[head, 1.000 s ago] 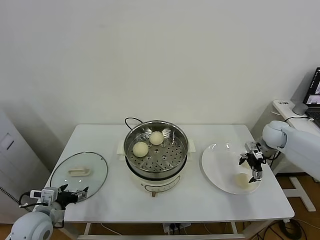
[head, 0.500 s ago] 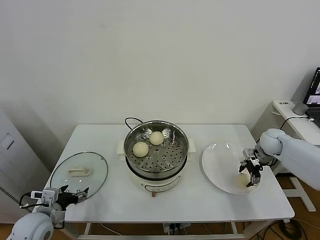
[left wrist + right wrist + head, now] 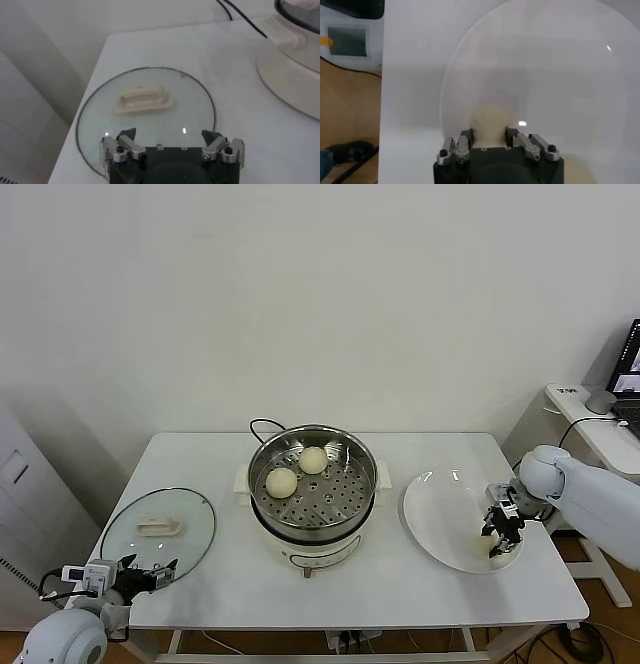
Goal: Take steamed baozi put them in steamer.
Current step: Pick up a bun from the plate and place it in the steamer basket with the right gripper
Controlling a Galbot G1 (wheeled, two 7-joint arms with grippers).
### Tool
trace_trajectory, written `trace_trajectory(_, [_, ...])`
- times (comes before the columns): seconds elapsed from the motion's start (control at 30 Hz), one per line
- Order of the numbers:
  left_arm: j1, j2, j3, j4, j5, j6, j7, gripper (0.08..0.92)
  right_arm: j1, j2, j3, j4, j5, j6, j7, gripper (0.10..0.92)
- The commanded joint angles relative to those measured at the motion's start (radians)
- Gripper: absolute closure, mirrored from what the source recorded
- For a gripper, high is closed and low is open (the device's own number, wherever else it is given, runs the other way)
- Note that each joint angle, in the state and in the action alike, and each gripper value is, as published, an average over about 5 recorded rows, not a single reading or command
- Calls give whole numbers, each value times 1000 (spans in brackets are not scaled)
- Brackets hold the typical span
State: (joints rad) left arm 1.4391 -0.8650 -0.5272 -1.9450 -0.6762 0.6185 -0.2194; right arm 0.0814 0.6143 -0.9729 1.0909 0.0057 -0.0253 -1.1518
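Right end effector, wide open a second ago, has lowered and clamped a baozi on the white plate at 3 o'clock. Two baozi sit in the steamer; left end effector hangs open at 8 o'clock.

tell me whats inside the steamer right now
Two baozi sit on the perforated tray in the steamer, toward its far left side. The rest of the tray is bare. Whatever lies under the tray is covered.

White rounded arms, black hands with silver screwed fingers
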Motion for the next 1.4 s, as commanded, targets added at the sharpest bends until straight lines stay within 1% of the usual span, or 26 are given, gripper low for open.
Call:
trace_trajectory(0.03, [-3,3,3,-1,0,3,-1,177,248,-9,-111,48,103,3,-23,609])
trace_trajectory(0.17, [-6,5,7,-2,0,3,-1,177,388,43,-122,62,140,22,-30,609])
trace_trajectory(0.3, [-5,2,10,0,0,2,0,177,457,116,-76,81,163,67,-32,609])
trace_trajectory(0.4, [-5,3,11,-1,0,2,0,177,499,195,-72,70,187,153,-40,609])
trace_trajectory(0.57, [-6,2,12,-7,0,1,0,177,524,325,-58,4,212,332,-61,609])
trace_trajectory(0.7, [-5,1,11,-8,0,1,0,177,522,423,-62,-7,203,436,-59,609])
trace_trajectory(0.93, [-6,-1,10,-13,0,2,0,177,487,545,-71,55,112,649,-58,609])
trace_trajectory(1.1, [-7,-2,10,-15,3,1,1,177,458,591,-69,118,12,776,-53,609])
trace_trajectory(1.23, [-4,-2,8,-14,3,0,1,177,428,590,-78,174,-62,836,-54,609])
trace_trajectory(1.4, [-3,-2,9,-10,4,-2,2,177,382,565,-78,253,-147,873,-53,609])
